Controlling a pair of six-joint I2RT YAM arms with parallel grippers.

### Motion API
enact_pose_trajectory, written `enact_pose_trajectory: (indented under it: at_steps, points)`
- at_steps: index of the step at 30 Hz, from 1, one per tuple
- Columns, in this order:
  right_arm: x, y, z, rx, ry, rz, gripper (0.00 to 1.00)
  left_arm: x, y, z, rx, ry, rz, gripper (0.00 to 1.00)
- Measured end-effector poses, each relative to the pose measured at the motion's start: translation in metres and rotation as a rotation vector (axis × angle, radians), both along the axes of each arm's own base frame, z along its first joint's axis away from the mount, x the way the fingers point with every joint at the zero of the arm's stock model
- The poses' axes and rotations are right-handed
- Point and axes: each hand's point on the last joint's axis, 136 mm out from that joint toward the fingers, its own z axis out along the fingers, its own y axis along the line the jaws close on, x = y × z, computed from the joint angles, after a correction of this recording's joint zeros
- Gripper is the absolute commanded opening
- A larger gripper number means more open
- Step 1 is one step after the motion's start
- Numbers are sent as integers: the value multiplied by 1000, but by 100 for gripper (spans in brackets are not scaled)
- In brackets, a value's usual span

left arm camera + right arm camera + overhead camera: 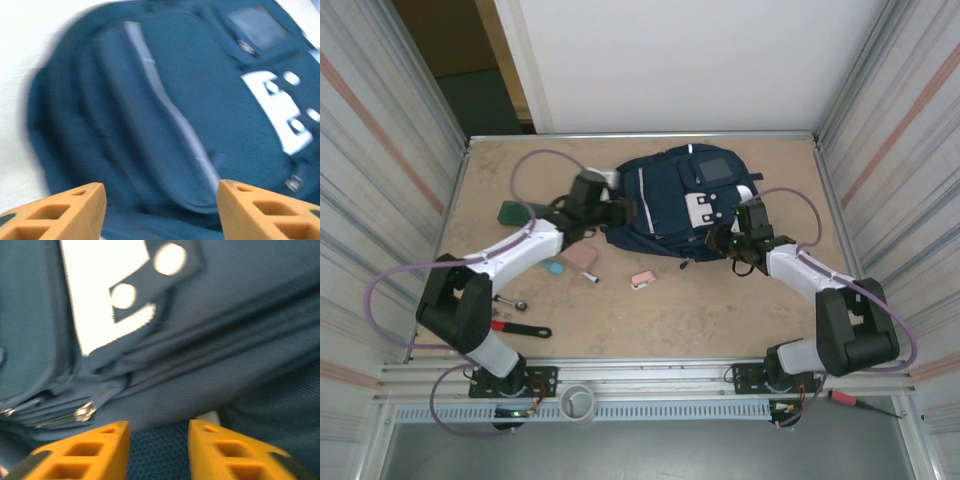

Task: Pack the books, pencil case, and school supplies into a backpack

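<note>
One backpack, navy with white patches and a grey square patch, lies flat at the far centre of the bench.

One left gripper sits at the backpack's left edge. In the left wrist view its fingers stand wide apart with nothing between them, and the blurred backpack lies just beyond.

One right gripper sits at the backpack's near right edge. In the right wrist view its jaws are drawn fairly close, with dark blue mesh fabric of the backpack in the gap. Whether the fabric is actually pinched cannot be told.

One dark green volume lies at the far left.

One pink pencil case lies just near the left arm, with a teal piece to its left.

One marker and one pink eraser lie near the backpack, apart from it.

One spanner and one red wrench lie at the near left.
</note>
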Motion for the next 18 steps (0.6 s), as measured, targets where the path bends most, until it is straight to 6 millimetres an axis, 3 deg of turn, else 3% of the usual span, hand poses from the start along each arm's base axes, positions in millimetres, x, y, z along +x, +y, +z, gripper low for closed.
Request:
enact_pose_trajectory:
  at_steps: [4, 8, 13, 18]
  points:
    - [-7, 3, -20, 72, 44, -15, 14, -24, -69, -5, 54, -4, -174, 46]
    - [-13, 15, -23, 153, 40, -4, 12, -44, -112, -25, 114, 24, -285, 39]
    - [-23, 43, -15, 209, 35, 63, 13, -47, -127, -53, 190, 77, -315, 37]
    - [-24, 38, 11, 241, -37, 48, 14, -39, -128, -68, 239, 102, -307, 43]
